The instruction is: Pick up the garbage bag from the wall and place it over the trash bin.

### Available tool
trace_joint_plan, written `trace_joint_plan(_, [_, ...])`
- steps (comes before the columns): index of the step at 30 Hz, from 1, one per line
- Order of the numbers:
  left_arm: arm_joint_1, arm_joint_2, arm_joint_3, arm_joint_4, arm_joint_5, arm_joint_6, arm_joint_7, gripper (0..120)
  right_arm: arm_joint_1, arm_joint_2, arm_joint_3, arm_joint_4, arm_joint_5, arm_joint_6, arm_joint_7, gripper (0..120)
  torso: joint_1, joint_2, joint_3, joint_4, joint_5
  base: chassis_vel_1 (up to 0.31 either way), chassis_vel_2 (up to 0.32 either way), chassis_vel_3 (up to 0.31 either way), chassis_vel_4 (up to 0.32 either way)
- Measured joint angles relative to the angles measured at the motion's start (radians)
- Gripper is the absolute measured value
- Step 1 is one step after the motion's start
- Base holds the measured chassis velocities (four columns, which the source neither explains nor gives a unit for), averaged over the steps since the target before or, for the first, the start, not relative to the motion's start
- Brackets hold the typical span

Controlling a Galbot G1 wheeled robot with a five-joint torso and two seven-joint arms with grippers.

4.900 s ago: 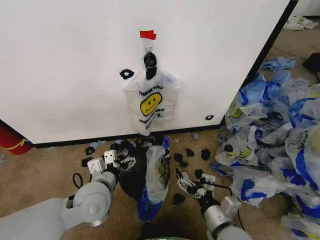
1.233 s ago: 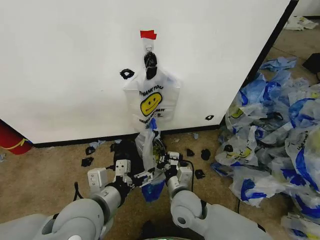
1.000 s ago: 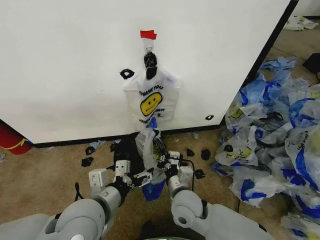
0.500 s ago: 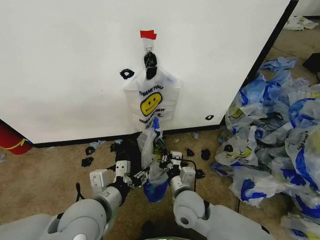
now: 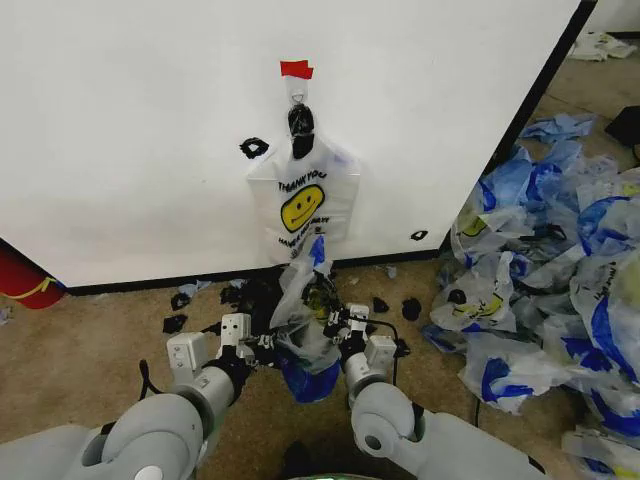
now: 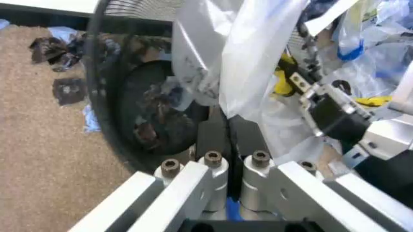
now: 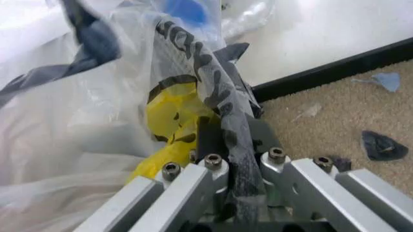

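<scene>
The garbage bag (image 5: 303, 318), thin white film with blue and yellow print, stands bunched over the black trash bin (image 5: 252, 300) at the foot of the wall (image 5: 130, 130). My left gripper (image 5: 267, 343) is shut on the bag's film; the left wrist view shows its fingers (image 6: 213, 137) pinching the film beside the bin's mesh wall (image 6: 106, 121). My right gripper (image 5: 331, 322) is shut on a twisted dark strand of the bag (image 7: 223, 104). A second smiley bag (image 5: 301, 205) hangs from the hook under the red tape (image 5: 295, 69).
A heap of blue-and-white bags (image 5: 560, 270) fills the floor at the right. Black scraps (image 5: 410, 308) lie on the carpet along the wall's black trim (image 5: 150, 283). A red object (image 5: 20, 280) sits at the far left. Open carpet lies to the left.
Both grippers have closed on the bag, and it stands taller and wider over the bin. My left gripper has moved up.
</scene>
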Motion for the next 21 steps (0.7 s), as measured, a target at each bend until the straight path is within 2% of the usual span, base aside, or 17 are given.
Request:
trace_joint_plan(11, [0.027, 0.047, -0.026, -0.006, 0.015, -0.007, -0.001, 0, -0.033, -0.022, 0.038, 0.030, 0.003, 0.005, -0.019, 0, 0.000, 0.000, 0.000, 0.0000, 0.0000, 0.000, 0.000, 0.000, 0.000])
trace_joint_plan(21, [0.159, 0.070, -0.121, 0.023, 0.053, -0.011, -0.002, 0, -0.045, -0.042, 0.072, 0.045, 0.012, 0.006, -0.029, 0, 0.000, 0.000, 0.000, 0.0000, -0.0001, 0.000, 0.000, 0.000, 0.000])
